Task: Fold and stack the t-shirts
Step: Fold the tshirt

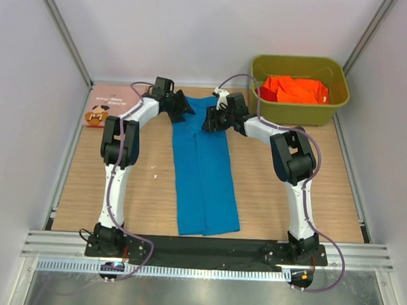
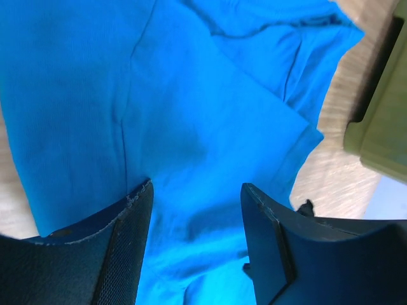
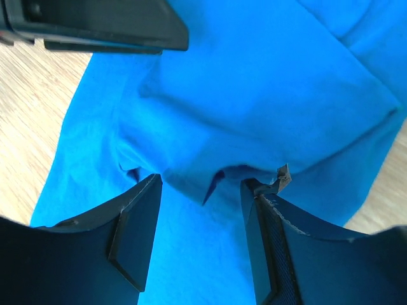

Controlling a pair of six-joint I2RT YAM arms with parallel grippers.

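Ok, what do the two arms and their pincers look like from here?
The left arm and right arm have white links with black joint housings. A mauve cable loops along each. The left pincer and right pincer have black fingers with chipped edges.

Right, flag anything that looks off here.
The right gripper has a frayed pad: a torn flap sticks up from one fingertip. The blue t-shirt, folded into a long strip, lies slightly askew, its near end drifting right.
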